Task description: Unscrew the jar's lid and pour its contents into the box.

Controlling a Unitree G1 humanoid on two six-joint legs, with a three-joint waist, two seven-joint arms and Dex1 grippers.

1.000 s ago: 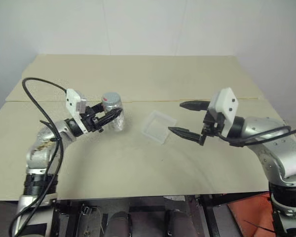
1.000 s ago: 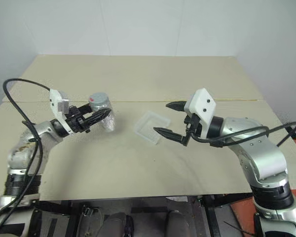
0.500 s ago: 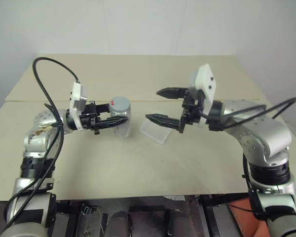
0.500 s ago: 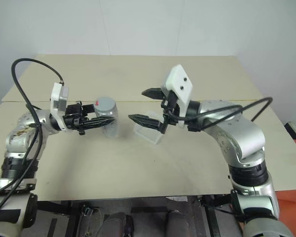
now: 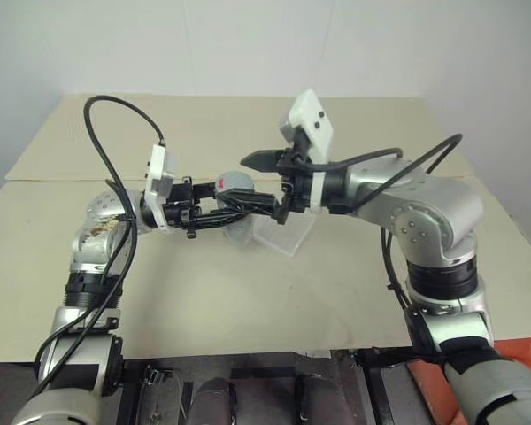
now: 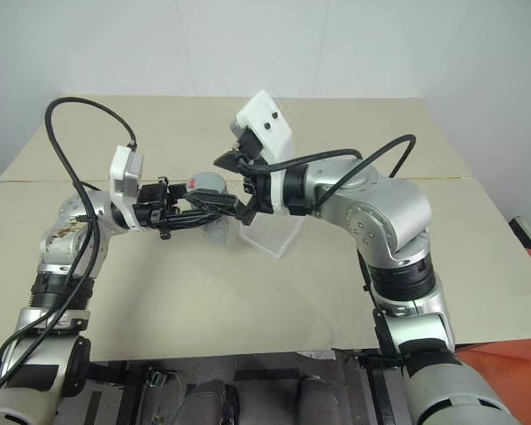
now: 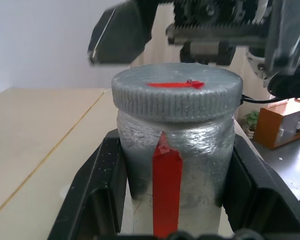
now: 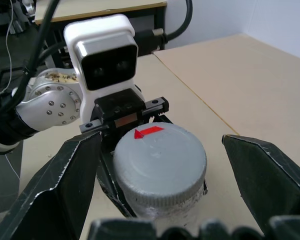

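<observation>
The jar (image 7: 174, 150), silvery-grey with a red stripe, hangs above the table with my left gripper (image 5: 237, 209) shut around its body, black fingers (image 7: 97, 200) on both sides. The grey lid (image 8: 160, 155) with its red mark sits on top of the jar. My right gripper (image 5: 264, 183) is open and straddles the lid, one finger (image 8: 65, 190) on each side with a gap between them and it. The clear box (image 5: 288, 233) lies on the table just beyond and below the jar. The contents are hidden inside the jar.
The beige table (image 5: 248, 301) has a seam across its middle and free surface in front of the box. A black cable (image 5: 115, 115) loops over my left arm, and another (image 5: 425, 155) arches over the right arm.
My right gripper swung left from beside the box to straddle the lid, still open. My left gripper turned level and carried the jar a little to the right, toward the box.
</observation>
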